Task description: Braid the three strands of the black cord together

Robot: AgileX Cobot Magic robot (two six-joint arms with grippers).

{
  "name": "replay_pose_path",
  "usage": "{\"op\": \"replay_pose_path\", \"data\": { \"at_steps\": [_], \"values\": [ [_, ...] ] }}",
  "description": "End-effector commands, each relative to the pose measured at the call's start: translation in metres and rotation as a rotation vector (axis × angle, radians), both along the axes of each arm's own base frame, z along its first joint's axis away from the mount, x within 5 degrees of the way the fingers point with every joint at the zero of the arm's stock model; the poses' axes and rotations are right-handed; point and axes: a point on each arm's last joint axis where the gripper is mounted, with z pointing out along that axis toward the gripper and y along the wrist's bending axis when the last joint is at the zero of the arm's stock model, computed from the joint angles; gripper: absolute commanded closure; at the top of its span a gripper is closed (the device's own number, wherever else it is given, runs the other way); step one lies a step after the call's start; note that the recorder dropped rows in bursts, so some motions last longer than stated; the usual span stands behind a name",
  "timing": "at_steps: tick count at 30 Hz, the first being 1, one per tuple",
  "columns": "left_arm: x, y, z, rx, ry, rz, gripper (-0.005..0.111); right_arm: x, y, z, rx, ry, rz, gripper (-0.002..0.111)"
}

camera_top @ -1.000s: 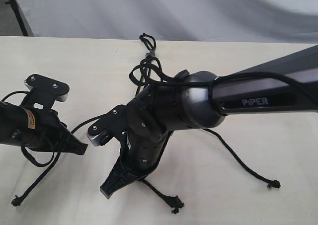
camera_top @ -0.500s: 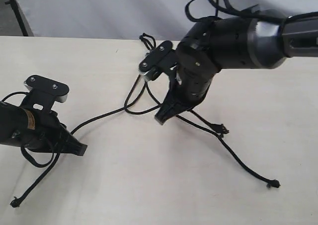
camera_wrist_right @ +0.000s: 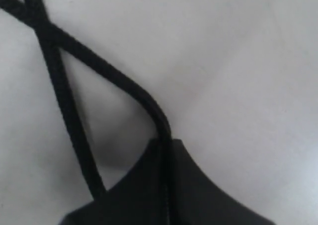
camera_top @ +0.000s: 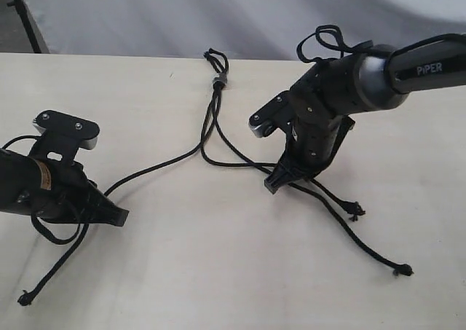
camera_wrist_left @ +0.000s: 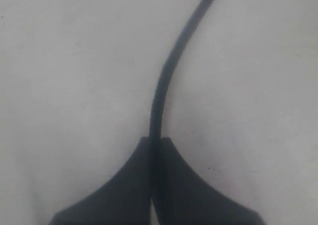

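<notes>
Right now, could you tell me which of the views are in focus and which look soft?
Exterior view: sharp and evenly lit, the black cord crisp, shadows faint. Left wrist view: soft, the strand in the shut jaws fuzzy-edged. Right wrist view: also soft, crossing strands blurred, a dim shadow beside them.

**A:** Where does your black cord (camera_top: 216,89) lie?

**B:** Look top centre. You'll find its small loop (camera_top: 215,56) and grey band (camera_top: 218,77) there. Below the band it splits into the three strands (camera_top: 211,122), loose and unbraided.

**A:** And where do they run?

**B:** Your first strand (camera_top: 156,166) sweeps to the lower left. It is pinched in the left gripper (camera_top: 120,217), and its knot (camera_top: 24,298) sits in the bottom left corner. The other two curve right and cross. A second strand (camera_wrist_right: 124,81) is clamped in the right gripper (camera_top: 271,184). You can see their frayed ends (camera_top: 355,211) (camera_top: 401,270) at lower right, apart.
</notes>
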Motion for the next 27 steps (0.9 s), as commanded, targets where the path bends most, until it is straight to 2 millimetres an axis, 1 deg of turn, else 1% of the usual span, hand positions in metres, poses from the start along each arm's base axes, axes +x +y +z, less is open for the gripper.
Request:
{"op": "replay_pose_path", "data": {
  "at_steps": [1,3,5,6,8,9,10,12,13,14,15,16,17,18,19,20,22,23,27],
  "values": [
    [-0.002,0.002,-0.002,-0.006,0.013,0.021,0.106,-0.013,0.011,-0.006,-0.007,0.093,-0.012,0.109],
    [-0.002,0.002,-0.002,-0.007,0.013,0.023,0.106,-0.021,0.022,-0.007,0.005,0.135,0.022,0.109],
    [-0.002,0.002,-0.002,-0.008,0.014,0.025,0.104,-0.03,0.039,-0.008,0.042,0.175,0.081,0.109],
    [-0.002,0.002,-0.002,-0.008,0.014,0.025,0.099,-0.036,0.048,-0.008,0.068,0.197,0.119,0.109],
    [-0.002,0.002,-0.002,-0.011,0.014,0.031,0.086,-0.046,0.066,-0.008,0.115,0.23,0.186,0.109],
    [-0.002,0.002,-0.002,-0.013,0.015,0.033,0.076,-0.052,0.075,-0.008,0.133,0.244,0.223,0.109],
    [-0.002,0.002,-0.002,-0.015,0.015,0.038,0.07,-0.058,0.083,-0.007,0.144,0.253,0.247,0.109],
    [-0.002,0.002,-0.002,-0.019,0.016,0.044,0.057,-0.065,0.094,-0.001,0.145,0.24,0.282,0.109],
    [-0.002,0.002,-0.002,-0.019,0.016,0.044,0.054,-0.068,0.098,0.004,0.143,0.237,0.298,0.109],
    [-0.001,0.002,-0.002,-0.02,0.015,0.044,0.049,-0.072,0.101,0.016,0.155,0.214,0.313,0.109],
    [-0.001,0.002,-0.002,-0.02,0.015,0.044,0.047,-0.073,0.102,0.024,0.165,0.197,0.317,0.109],
    [-0.001,0.002,-0.002,-0.02,0.015,0.044,0.047,-0.074,0.101,0.041,0.185,0.156,0.324,0.109],
    [-0.001,0.002,-0.002,-0.02,0.015,0.044,0.047,-0.074,0.1,0.051,0.189,0.128,0.334,0.109],
    [-0.001,0.002,-0.001,-0.021,0.013,0.044,0.047,-0.075,0.097,0.072,0.19,0.068,0.349,0.109],
    [-0.001,0.002,-0.001,-0.021,0.013,0.044,0.047,-0.076,0.095,0.081,0.191,0.039,0.354,0.109],
    [-0.001,0.002,-0.001,-0.021,0.013,0.044,0.047,-0.078,0.092,0.096,0.199,-0.002,0.364,0.109],
    [-0.001,0.002,-0.001,-0.021,0.013,0.044,0.047,-0.08,0.09,0.11,0.216,-0.037,0.369,0.109],
    [-0.001,0.002,-0.001,-0.021,0.013,0.044,0.047,-0.081,0.089,0.114,0.217,-0.048,0.372,0.109],
    [-0.001,0.002,-0.001,-0.021,0.013,0.044,0.047,-0.081,0.088,0.115,0.21,-0.054,0.376,0.109]
  ]
}}
